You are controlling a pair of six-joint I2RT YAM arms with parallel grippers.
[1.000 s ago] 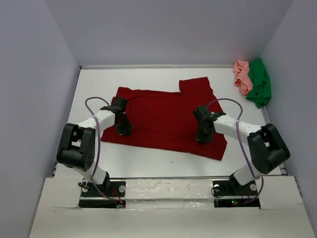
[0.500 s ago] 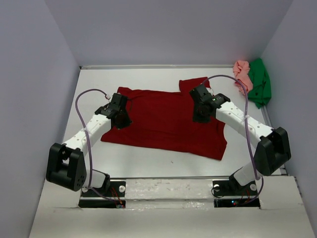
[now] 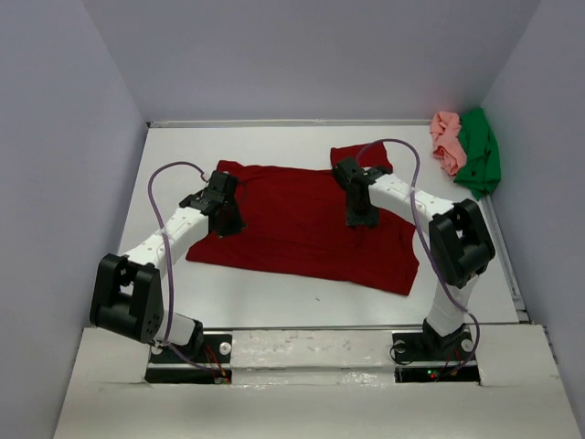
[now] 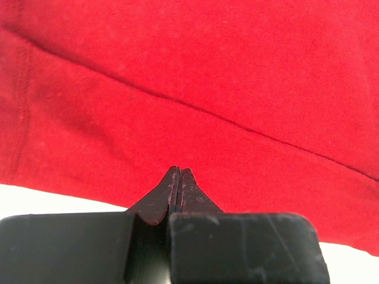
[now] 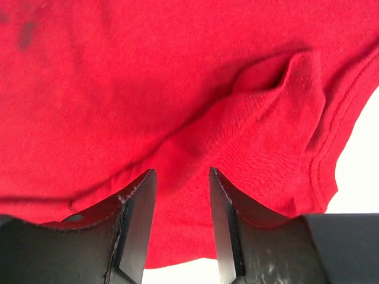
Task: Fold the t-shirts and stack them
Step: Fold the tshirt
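Note:
The dark red t-shirt [image 3: 292,224] lies spread across the middle of the table. My left gripper [image 3: 228,222] hovers over its left part, jaws shut with nothing seen between them [image 4: 178,170]; a long crease [image 4: 237,121] runs across the cloth ahead. My right gripper [image 3: 358,216] is over the shirt's right part near the upper sleeve, open [image 5: 181,173], its fingers either side of a low ridge of red cloth [image 5: 272,83]. The pale pink t-shirt [image 3: 447,142] and the bright green t-shirt [image 3: 480,154] lie bunched at the far right corner.
White table surface [image 3: 274,297] shows in front of the shirt and along its far edge. Grey walls enclose the table on three sides. A purple cable [image 3: 163,197] loops off each arm.
The right gripper moved away from me and to the left across the shirt and opened. The left arm stretched out, its gripper shifting slightly farther and staying shut.

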